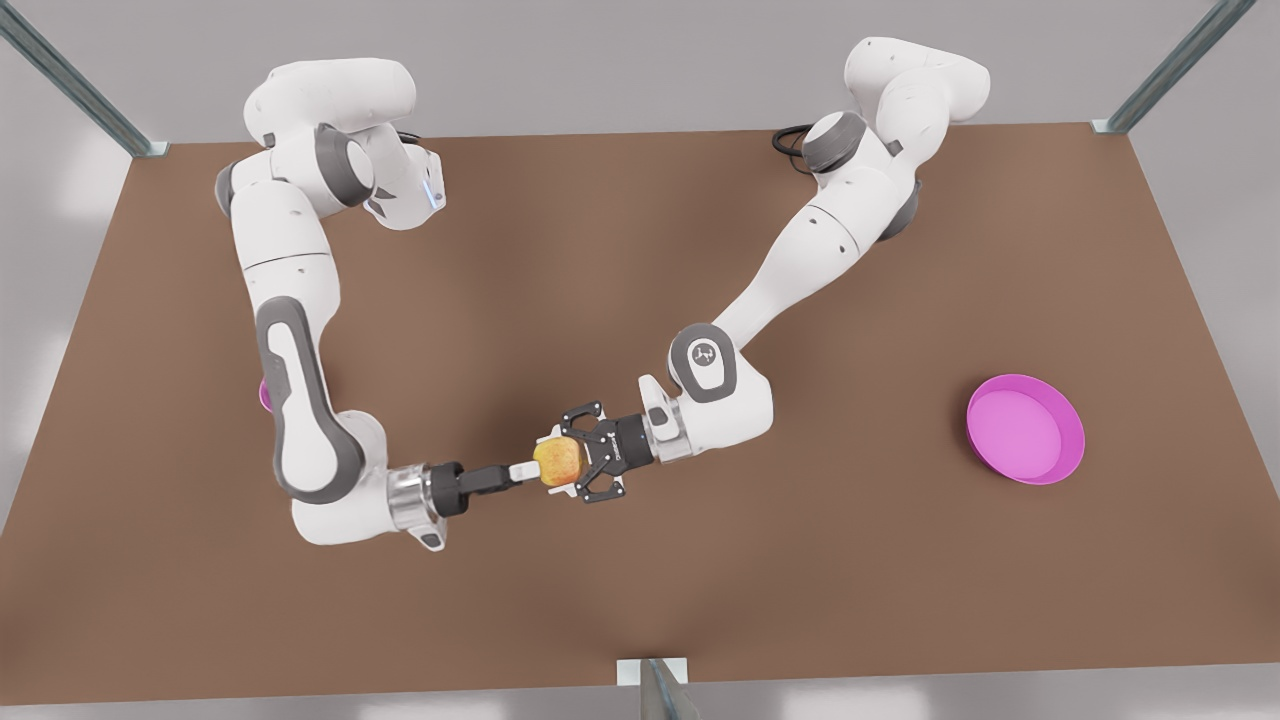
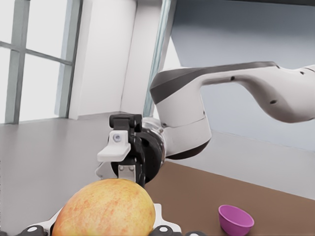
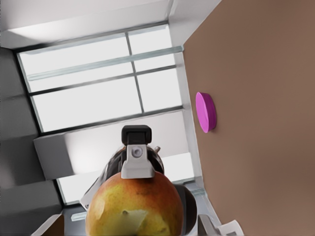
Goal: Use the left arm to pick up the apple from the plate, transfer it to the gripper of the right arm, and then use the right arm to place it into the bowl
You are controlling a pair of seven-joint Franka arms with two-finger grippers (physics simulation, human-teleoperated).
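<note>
The yellow-orange apple point(image 1: 558, 462) hangs above the middle of the brown table. My left gripper point(image 1: 574, 458), the black linkage claw, is shut on it from the front view's right. The apple fills the near edge of the left wrist view point(image 2: 103, 209) and of the right wrist view point(image 3: 135, 209). My right gripper point(image 1: 522, 468) point(image 2: 122, 162) faces the claw from the front view's left. It is open, with one white fingertip point(image 3: 135, 160) against the apple's side. The empty pink plate point(image 1: 1025, 428) point(image 3: 205, 112) lies at the front view's right. The pink bowl point(image 2: 236, 220) shows as a sliver point(image 1: 265, 392) behind the right arm.
The brown table point(image 1: 640, 600) has metal frame posts at its far corners point(image 1: 150, 148) and a bracket at the middle of its near edge point(image 1: 652, 672). Both arms reach in from the far side and meet over the centre.
</note>
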